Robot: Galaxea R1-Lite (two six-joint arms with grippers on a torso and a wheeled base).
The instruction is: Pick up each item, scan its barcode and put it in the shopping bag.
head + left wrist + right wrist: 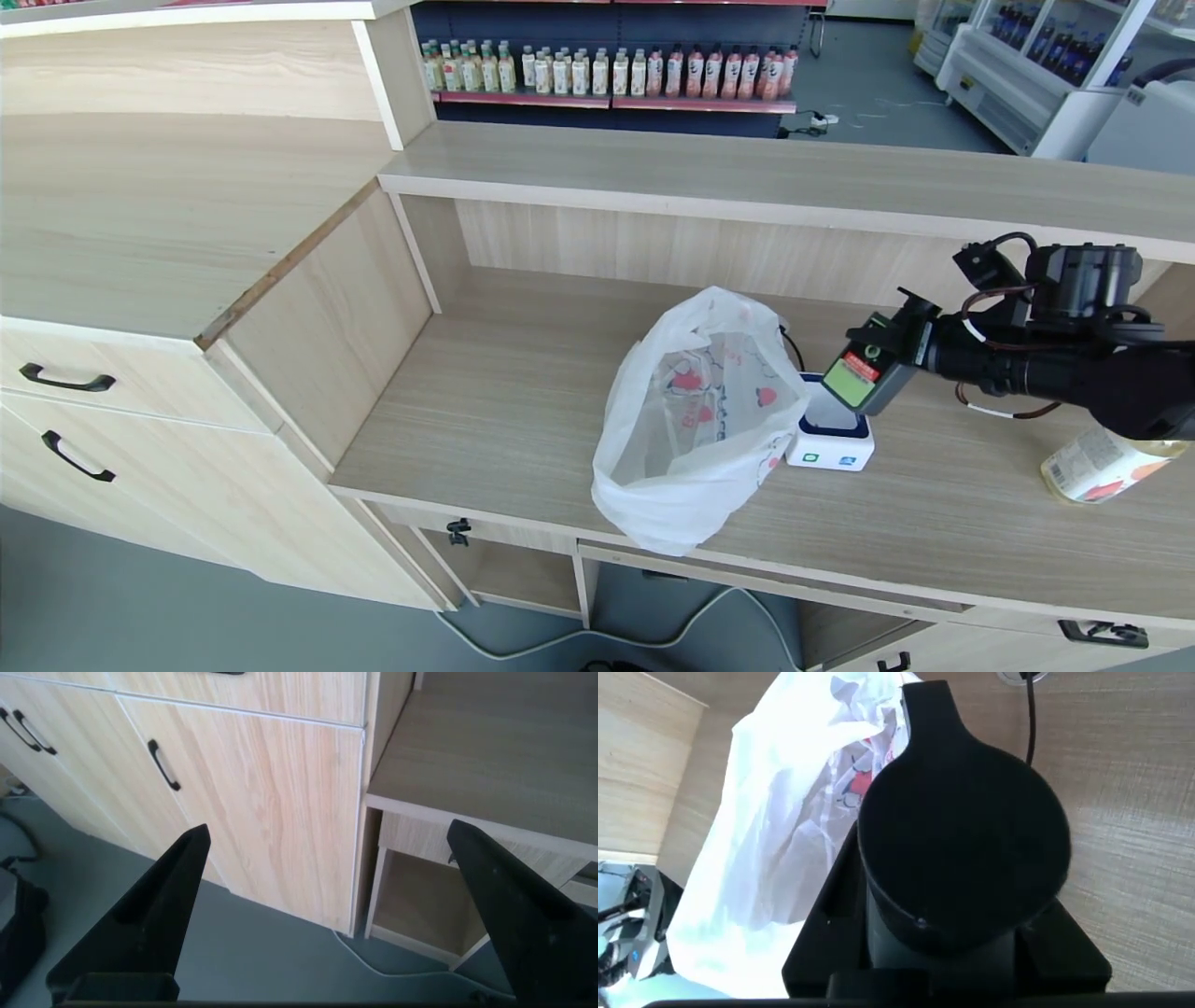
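My right gripper (885, 353) is shut on a dark canister (864, 373) with a green and red label, held tilted just above the white and blue scanner box (831, 441). In the right wrist view the canister's black round end (962, 849) hides the fingers. To the left of the scanner, touching it, the white shopping bag (695, 420) (775, 840) stands open on the lower counter (504, 401). A pale bottle (1102, 464) stands on the counter under my right arm. My left gripper (327, 915) hangs open and empty over the grey floor beside the cabinet doors.
A raised wooden ledge (794, 177) runs behind the counter, and a taller cabinet with drawers (140, 280) stands on the left. The scanner's black cable (1030, 719) trails behind it. Open shelves sit under the counter (420, 896).
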